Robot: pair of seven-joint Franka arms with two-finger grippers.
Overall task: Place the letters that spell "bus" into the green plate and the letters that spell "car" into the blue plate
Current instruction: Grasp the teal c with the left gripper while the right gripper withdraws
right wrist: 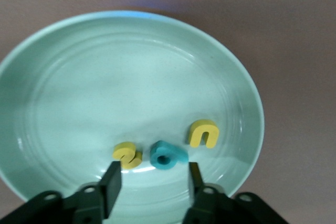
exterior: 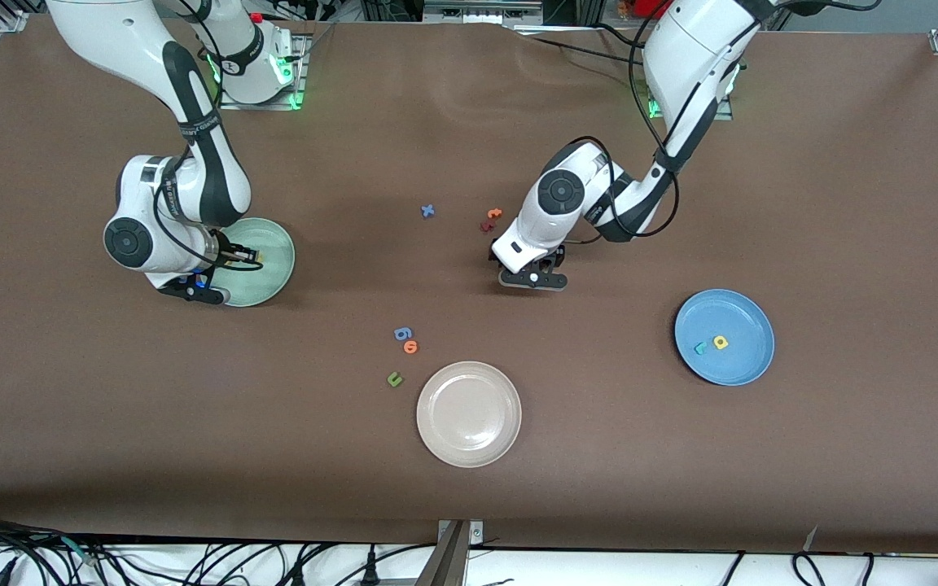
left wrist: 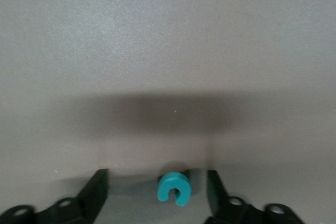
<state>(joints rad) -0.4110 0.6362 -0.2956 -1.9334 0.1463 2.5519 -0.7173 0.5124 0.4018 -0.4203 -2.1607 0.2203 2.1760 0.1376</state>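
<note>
The green plate [exterior: 272, 273] lies toward the right arm's end of the table. In it are a yellow "s" [right wrist: 127, 155], a teal "b" [right wrist: 166, 155] and a yellow "u" [right wrist: 203, 132]. My right gripper [right wrist: 153, 179] hangs low over this plate [right wrist: 105, 77], open, with nothing between its fingers. My left gripper [left wrist: 156, 184] is down at the table mid-way along it, open. A teal "c" [left wrist: 174, 187] lies flat between its fingers, touching neither. The blue plate [exterior: 742, 321] holds a teal letter [exterior: 700, 347] and a yellow letter [exterior: 719, 342].
A beige plate [exterior: 469, 413] sits near the front camera. Beside it lie a dark green "u" [exterior: 394, 378], an orange "e" [exterior: 410, 347] and a blue letter [exterior: 402, 333]. A blue "x" [exterior: 427, 211] and orange-red letters [exterior: 491, 219] lie close to the left gripper [exterior: 531, 279].
</note>
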